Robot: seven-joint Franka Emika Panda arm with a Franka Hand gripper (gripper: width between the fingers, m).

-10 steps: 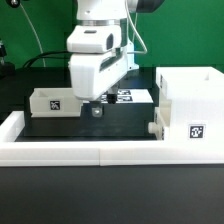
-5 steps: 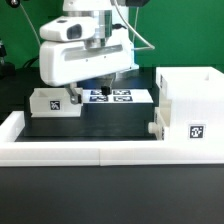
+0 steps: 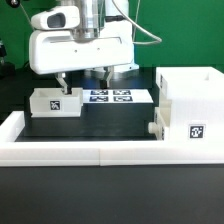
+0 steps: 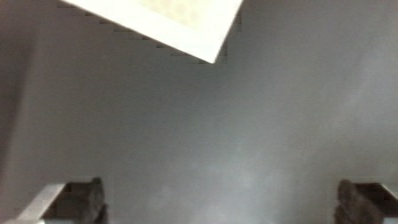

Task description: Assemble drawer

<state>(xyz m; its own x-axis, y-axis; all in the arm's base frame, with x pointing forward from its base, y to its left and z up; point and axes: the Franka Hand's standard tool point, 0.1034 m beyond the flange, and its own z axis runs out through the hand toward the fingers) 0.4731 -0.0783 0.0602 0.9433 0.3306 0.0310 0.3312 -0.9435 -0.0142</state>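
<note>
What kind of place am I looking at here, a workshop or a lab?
Probably a robotics lab bench: a robot gripper hangs over a black table fenced by a low white wall, with a marker board and a tagged white drawer case.

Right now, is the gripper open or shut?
Open. In the wrist view the gripper shows its fingers wide apart, only dark tabletop between them; nothing held.
</note>
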